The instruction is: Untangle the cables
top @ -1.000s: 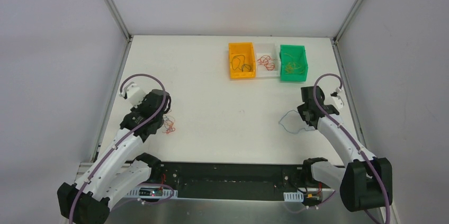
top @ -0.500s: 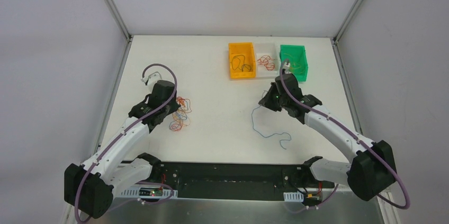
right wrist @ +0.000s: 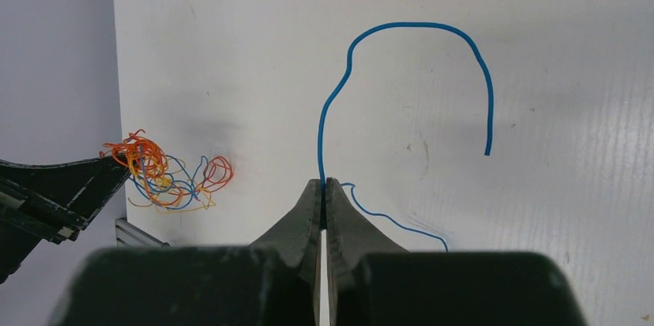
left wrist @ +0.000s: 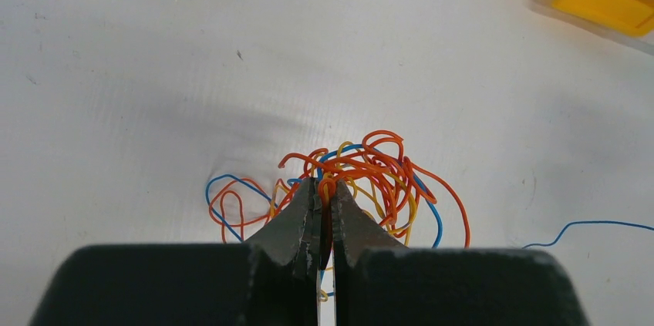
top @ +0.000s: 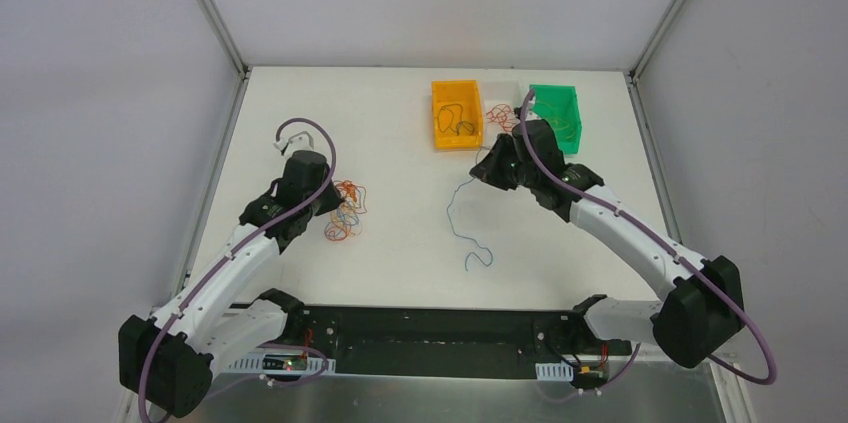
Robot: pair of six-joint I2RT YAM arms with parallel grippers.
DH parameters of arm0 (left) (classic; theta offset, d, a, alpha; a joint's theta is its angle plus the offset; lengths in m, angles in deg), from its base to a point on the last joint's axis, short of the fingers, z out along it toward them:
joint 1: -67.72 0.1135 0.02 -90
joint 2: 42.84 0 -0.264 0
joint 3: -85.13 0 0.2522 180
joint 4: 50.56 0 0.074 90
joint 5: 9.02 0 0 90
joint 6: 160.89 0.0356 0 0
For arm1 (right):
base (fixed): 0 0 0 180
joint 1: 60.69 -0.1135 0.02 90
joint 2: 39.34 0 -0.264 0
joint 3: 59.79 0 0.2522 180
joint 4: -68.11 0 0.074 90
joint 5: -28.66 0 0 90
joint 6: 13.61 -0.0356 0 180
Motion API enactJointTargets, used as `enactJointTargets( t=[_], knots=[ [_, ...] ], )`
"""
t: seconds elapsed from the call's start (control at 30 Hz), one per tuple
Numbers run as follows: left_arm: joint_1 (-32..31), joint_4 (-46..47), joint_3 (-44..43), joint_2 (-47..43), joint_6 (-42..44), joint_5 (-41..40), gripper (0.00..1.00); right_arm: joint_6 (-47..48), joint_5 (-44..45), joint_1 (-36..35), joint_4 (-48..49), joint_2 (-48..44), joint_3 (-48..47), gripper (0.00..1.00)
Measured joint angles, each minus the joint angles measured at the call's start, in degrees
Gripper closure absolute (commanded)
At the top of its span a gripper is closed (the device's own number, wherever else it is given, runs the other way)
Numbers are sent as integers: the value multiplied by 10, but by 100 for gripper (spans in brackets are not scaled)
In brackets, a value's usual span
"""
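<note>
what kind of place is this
Probably a robot lab work cell: a white table walled by plain panels, a left arm and right arm bolted at its near edge, plus a small orange bin and green bin.

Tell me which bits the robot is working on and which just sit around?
In the job: tangled cable clump, pinched by left gripper; blue cable, pinched by right gripper.
Sitting by: orange bin, white bin, green bin, each holding loose wires.
</note>
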Motion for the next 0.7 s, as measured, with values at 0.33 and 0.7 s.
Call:
enactJointTargets(
  t=[0.33, 0.7],
  knots=[
    [0, 3, 0, 2, 12, 1, 100, -20, 2, 0, -6, 3, 75, 32],
    [0, 3, 0, 10, 20, 14, 100, -46, 67, -2, -120, -47, 112, 0]
  ],
)
